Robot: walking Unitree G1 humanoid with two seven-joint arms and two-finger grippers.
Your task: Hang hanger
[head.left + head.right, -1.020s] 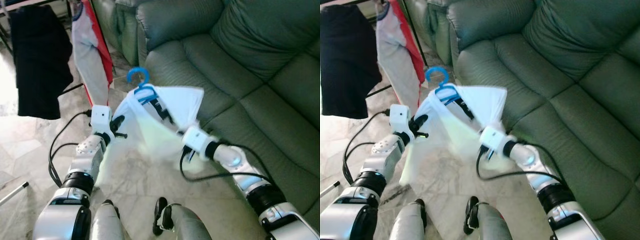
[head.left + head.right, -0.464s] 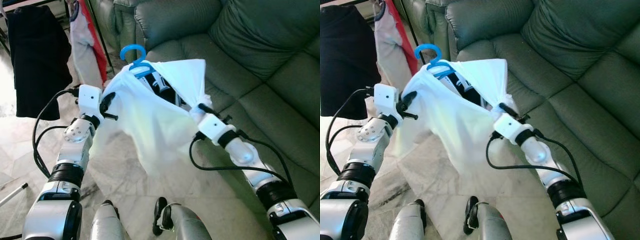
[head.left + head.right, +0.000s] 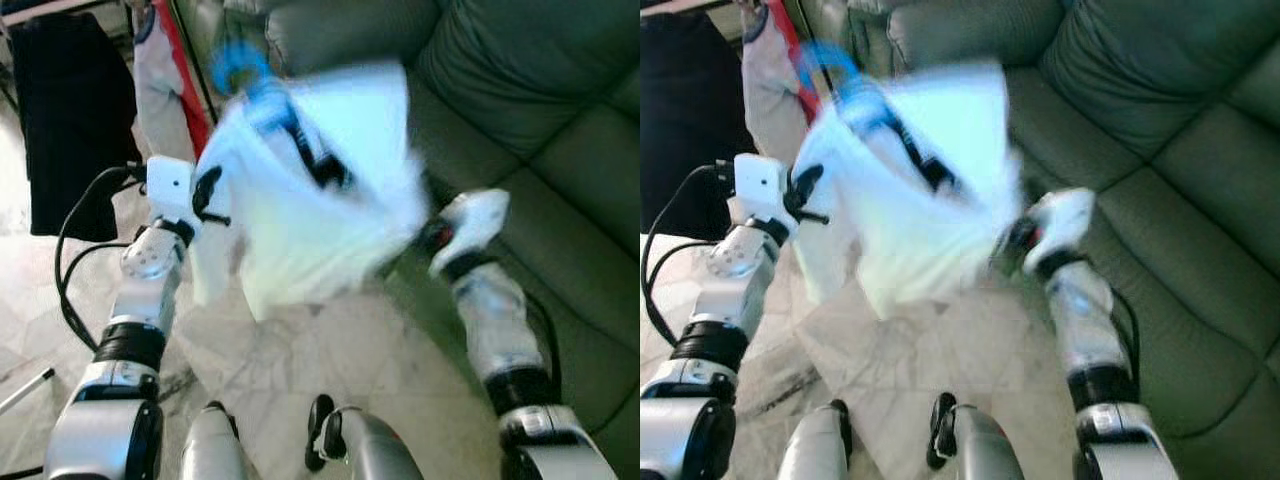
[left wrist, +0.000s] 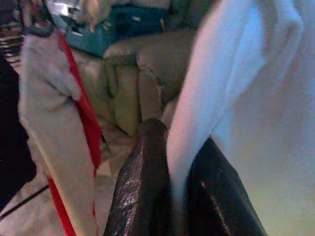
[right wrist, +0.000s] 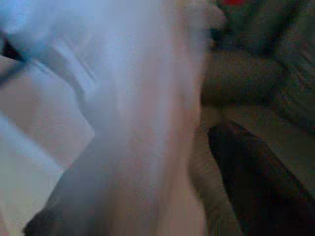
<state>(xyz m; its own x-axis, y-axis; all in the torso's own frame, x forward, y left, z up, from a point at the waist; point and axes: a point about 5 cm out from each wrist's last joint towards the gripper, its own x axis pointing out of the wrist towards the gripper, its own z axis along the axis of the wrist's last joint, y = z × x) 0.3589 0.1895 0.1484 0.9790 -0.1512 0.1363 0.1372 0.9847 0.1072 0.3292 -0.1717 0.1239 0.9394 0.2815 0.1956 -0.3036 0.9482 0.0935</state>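
A white shirt (image 3: pixel 320 190) hangs on a blue hanger (image 3: pixel 240 65), held up in front of me and blurred by motion. My left gripper (image 3: pixel 205 195) is at the shirt's left edge; in the left wrist view its black fingers (image 4: pixel 142 187) are shut on a fold of the white shirt (image 4: pixel 256 98). My right gripper (image 3: pixel 425 240) is at the shirt's lower right corner. In the right wrist view, blurred white cloth (image 5: pixel 98 98) runs past a dark finger (image 5: pixel 246 187). The hanger's hook points up toward the garments at the back left.
A green leather sofa (image 3: pixel 540 130) takes up the right and back. At the back left hang a black garment (image 3: pixel 75 120) and a red and white one (image 3: pixel 165 90) beside a thin dark pole. Marble floor (image 3: pixel 300 360) lies below, with a white stick (image 3: pixel 25 388) at the left.
Both arms have lifted the shirt and hanger higher and to the left, toward the hanging garments. The right arm has swung upright and is now blurred.
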